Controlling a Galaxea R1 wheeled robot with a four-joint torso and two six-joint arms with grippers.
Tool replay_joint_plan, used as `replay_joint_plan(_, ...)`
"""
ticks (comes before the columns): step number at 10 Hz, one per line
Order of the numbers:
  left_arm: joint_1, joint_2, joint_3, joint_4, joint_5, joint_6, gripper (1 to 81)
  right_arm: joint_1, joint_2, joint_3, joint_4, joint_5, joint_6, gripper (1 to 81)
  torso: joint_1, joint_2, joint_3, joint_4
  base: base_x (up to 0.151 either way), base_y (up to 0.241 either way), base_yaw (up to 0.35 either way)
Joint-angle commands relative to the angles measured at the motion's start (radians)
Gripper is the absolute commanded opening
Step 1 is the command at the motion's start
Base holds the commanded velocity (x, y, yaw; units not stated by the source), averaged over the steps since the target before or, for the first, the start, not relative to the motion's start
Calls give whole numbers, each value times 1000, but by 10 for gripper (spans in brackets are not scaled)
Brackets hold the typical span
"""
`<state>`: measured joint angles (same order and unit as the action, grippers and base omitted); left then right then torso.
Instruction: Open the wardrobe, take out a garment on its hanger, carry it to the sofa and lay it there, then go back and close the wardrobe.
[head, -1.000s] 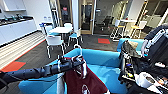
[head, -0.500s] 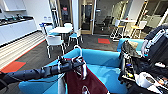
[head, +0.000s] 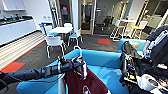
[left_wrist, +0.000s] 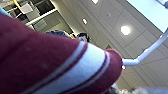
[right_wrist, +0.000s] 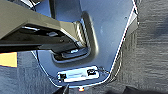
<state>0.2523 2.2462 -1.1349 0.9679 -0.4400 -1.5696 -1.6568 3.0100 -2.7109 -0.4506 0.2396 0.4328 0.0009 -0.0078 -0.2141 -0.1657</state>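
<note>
Left pincer (head: 75, 65) clamped on hanger (head: 80, 53), garment (head: 85, 83) dangling over sofa (head: 107, 62). Right pincer's state: open. Seated person (head: 156, 46) close on the right. Beyond, white chairs (head: 53, 42) around small counter (head: 60, 30).

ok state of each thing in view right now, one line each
left gripper: at the hanger, carrying it; fingers hard to make out
hanger: hook upright, held up over the sofa
garment: hanging from the hanger, not yet laid down
sofa: seat mostly bare, dark bag on its right end
white chairs: upright around the small table
</note>
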Motion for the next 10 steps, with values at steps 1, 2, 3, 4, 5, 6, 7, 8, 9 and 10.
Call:
replay_joint_plan(1, -164, -5, 37, -17, -71, 5, 10, -7, -4, 0, -6, -54, -2, 811, 0, 0, 0, 0, 70, 0, 0)
replay_joint_plan(2, -164, -6, 35, -17, -71, 5, 10, -7, -4, 0, -5, -52, -2, 811, 0, 0, 0, 0, 0, 0, 0)
replay_joint_plan(3, -163, -6, 35, -17, -71, 5, 10, -7, -4, 0, -5, -49, -2, 811, 0, 0, 0, 0, 0, 0, 0)
replay_joint_plan(4, -161, -5, 35, -17, -71, 5, 10, -7, -4, 0, -5, -48, -2, 811, 1, 0, 0, 34, 0, 0, 0)
replay_joint_plan(5, -161, -2, 35, -17, -69, 5, 10, -7, -4, 0, -6, -48, -2, 811, 1, 0, 0, 73, 0, 0, 0)
replay_joint_plan(6, -161, 6, 32, -18, -66, 5, 10, -7, -4, 0, -6, -48, -2, 811, 0, 0, 0, 103, 0, 0, 0)
replay_joint_plan(7, -161, 17, 26, -18, -66, 5, 10, -7, -4, 0, -6, -48, -2, 811, 0, 0, 0, 123, 0, 0, 0)
replay_joint_plan(8, -161, 32, 12, -17, -65, 5, 10, -7, -4, 0, -3, -48, -2, 811, 1, 0, 0, 60, 0, 0, 0)
replay_joint_plan(9, -161, 43, 3, -17, -56, 5, 10, -4, -4, 0, -3, -48, -2, 811, 0, 0, 0, 91, 0, 0, 0)
replay_joint_plan(10, -161, 67, -3, -17, -16, 5, 10, -1, -4, 0, -3, -51, -2, 811, 0, 0, 0, 116, 0, 0, 0)
